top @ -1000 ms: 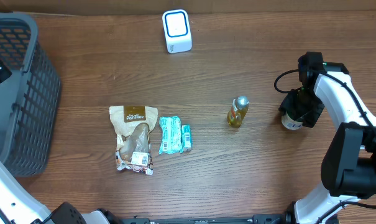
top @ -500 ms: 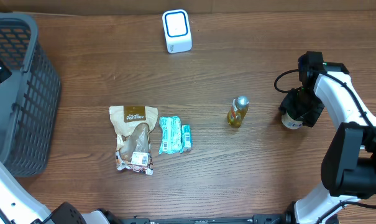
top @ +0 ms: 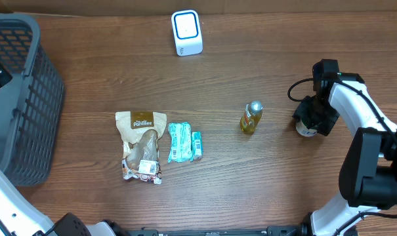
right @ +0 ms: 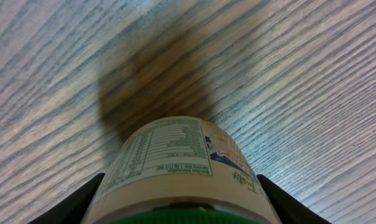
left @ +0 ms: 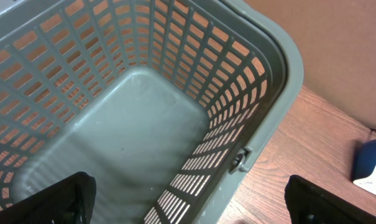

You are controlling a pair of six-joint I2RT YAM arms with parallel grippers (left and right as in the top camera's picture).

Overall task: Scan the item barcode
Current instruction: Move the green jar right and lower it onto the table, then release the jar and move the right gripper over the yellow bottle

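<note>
One jar [right: 175,155] (green-lidded) sits clasped in the right gripper [right: 180,202].

The left edge is being blocked by the basket [top: 41,98], while open tabletop [top: 250,59] is being left between scanner [top: 186,33] and bottle [top: 250,118].

Right arm [top: 359,115]: glossy white shell segments joined by black joint housings, a thin black cable [top: 294,87] looping off its wrist. Left arm [top: 4,196]: the same white shell; wedge-shaped matte black fingers [left: 66,199]
</note>
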